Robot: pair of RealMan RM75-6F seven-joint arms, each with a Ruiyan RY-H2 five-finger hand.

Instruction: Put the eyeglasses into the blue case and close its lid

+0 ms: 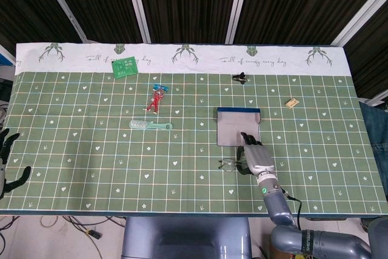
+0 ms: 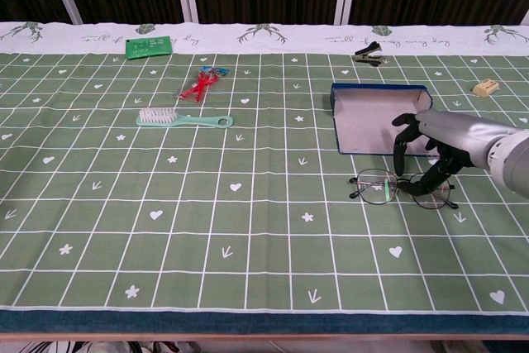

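Chest view has the eyeglasses (image 2: 402,188) lying flat at right of center, long axis running left-right across the frame, lenses side by side. Right hand (image 2: 430,145) sits over their right half, fingers curled down onto the frame; can't tell if it's actually gripping. Blue case (image 2: 376,119) lies open just above. Left hand (image 1: 7,162) hangs spread at the head view's lower left edge.

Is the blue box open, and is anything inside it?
Open and empty. The blue case shows its bare grey inside, and the eyeglasses lie on the cloth in front of it.
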